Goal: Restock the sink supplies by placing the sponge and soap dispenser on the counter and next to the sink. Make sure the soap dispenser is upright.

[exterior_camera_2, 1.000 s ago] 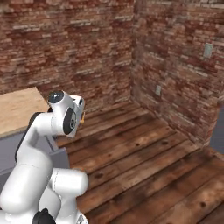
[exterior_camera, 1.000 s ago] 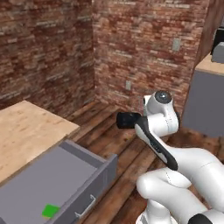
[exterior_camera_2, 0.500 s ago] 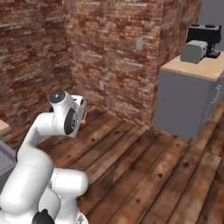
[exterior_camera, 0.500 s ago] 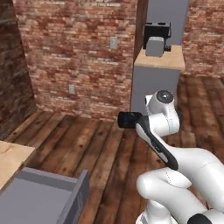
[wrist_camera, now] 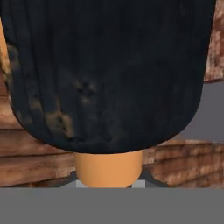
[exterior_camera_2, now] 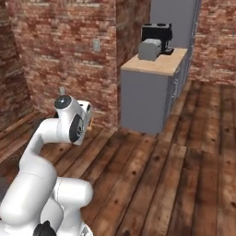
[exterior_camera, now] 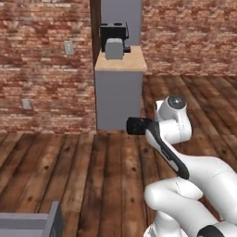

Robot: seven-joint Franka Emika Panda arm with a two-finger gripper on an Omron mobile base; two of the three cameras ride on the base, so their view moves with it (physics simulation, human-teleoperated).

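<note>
The soap dispenser (wrist_camera: pixel 105 78) sat clamped in the gripper, its black rounded part right up against the hand camera and its orange-brown neck (wrist_camera: pixel 108 168) nearest the jaws; it looked light, rigid and smooth, probably slippery, so a hold across the narrower orange part seemed safest for keeping it upright. One dispenser was in view; one grey cabinet (exterior_camera: pixel 118 92) stood across the plank floor, with one dark appliance (exterior_camera: pixel 114 42) at the back edge of its tan top; one open drawer corner (exterior_camera: pixel 51 222) showed nearby.
</note>
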